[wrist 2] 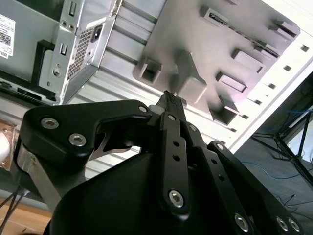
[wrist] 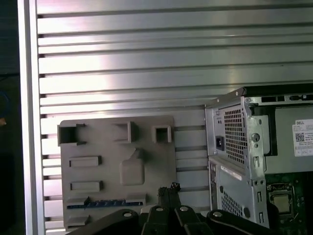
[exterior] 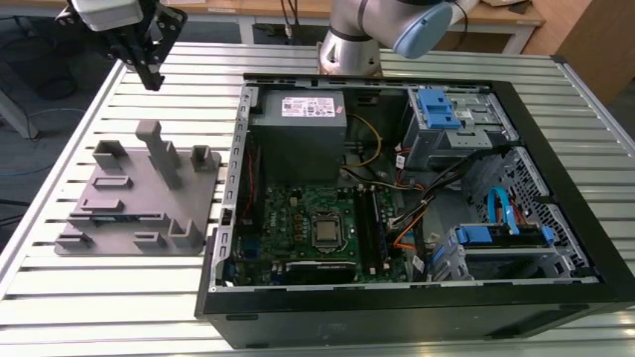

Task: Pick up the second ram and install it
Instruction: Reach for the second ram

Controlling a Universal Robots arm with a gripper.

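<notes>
Your gripper (wrist 2: 168,97) has its jaws closed on nothing: the two fingertips meet tip to tip in both wrist views. In the exterior view it hangs above the slatted table (exterior: 59,297), near the table's edge on the exterior view's left and toward the corner on the side of the arm's base (exterior: 349,52). Well apart from it lies the grey holder (exterior: 129,195), flat on the table just beside the open computer case (exterior: 536,297). The second ram (wrist: 102,203) sits in a long slot along one edge of that holder — the edge farthest from the arm's base — and shows as a slim blue strip. Inside the case, the green motherboard (exterior: 297,204) faces up.
</notes>
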